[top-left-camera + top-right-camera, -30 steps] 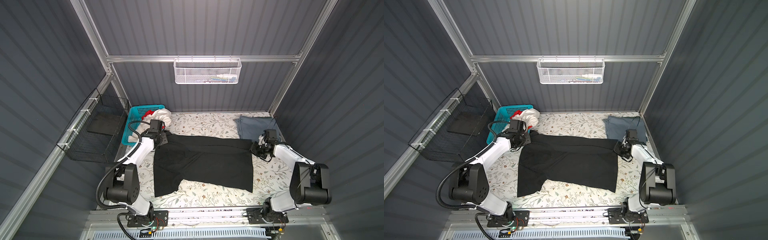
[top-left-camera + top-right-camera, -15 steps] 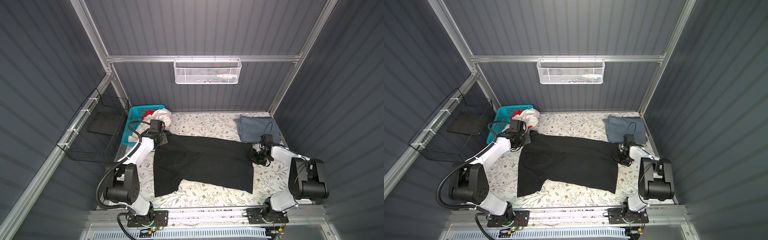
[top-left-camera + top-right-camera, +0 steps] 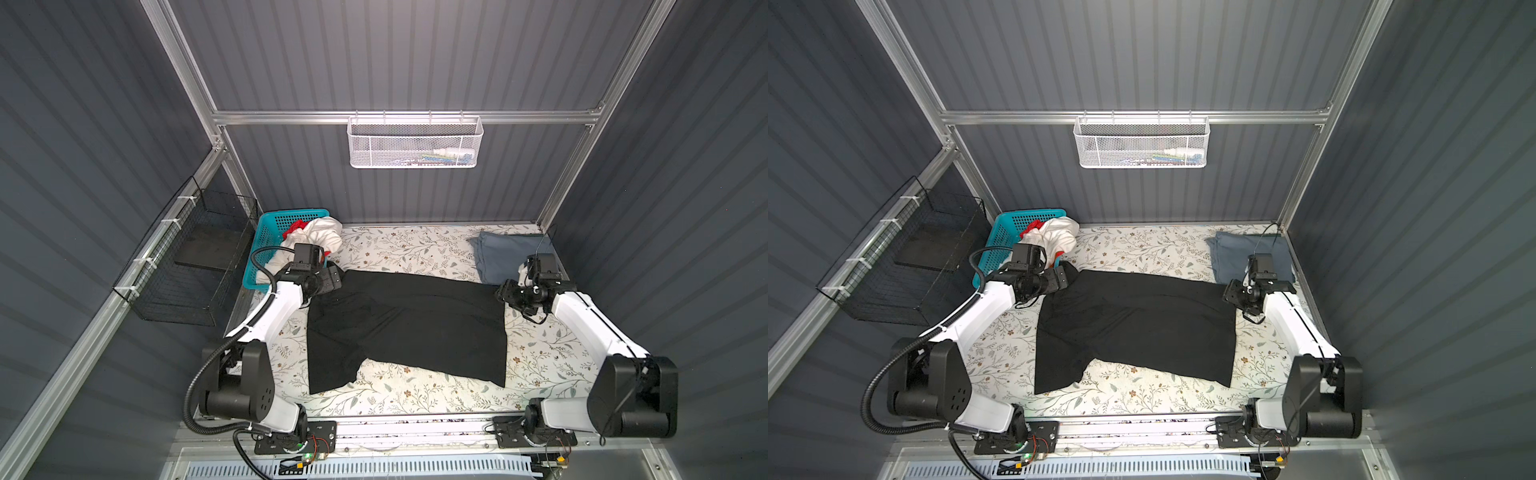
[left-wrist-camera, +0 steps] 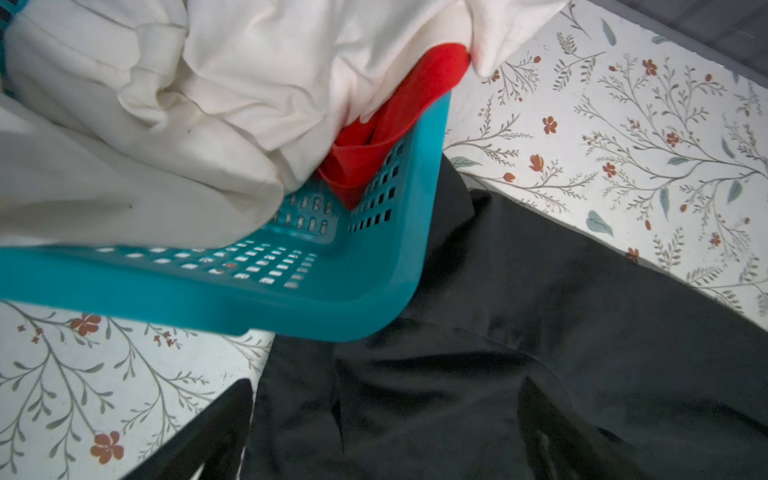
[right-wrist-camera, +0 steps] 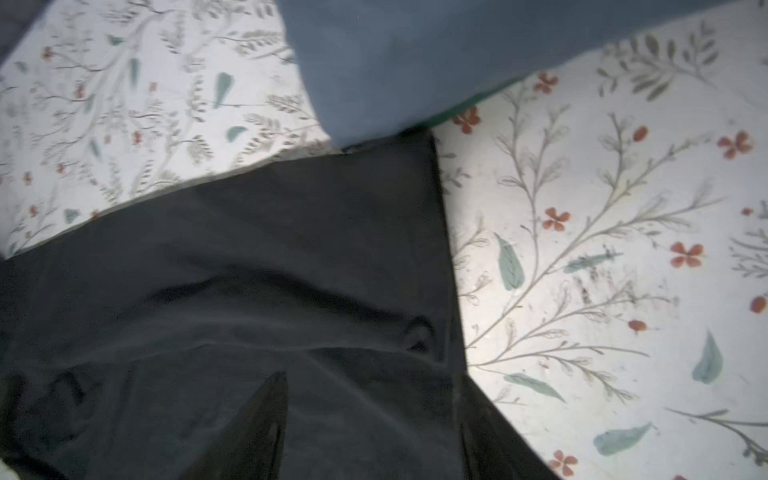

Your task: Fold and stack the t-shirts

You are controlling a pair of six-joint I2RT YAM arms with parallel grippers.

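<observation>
Black t-shirt (image 3: pixel 407 328) is lying spread on the table (image 3: pixel 415 249), with one corner under each tool. Left tool (image 3: pixel 333 279) and right tool (image 3: pixel 503 293) are both standing with jaws apart, gripping nothing. Risk: if lowered, the left tool could catch the teal basket (image 4: pixel 291 299) just beside it. The right tool, if lowered, could drag the blue-grey t-shirt (image 5: pixel 415 62) lying just ahead of it.

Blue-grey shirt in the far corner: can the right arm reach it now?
Likely yes: the open right gripper hangs over a corner of the black shirt, beside the blue-grey shirt, nothing between.
</observation>
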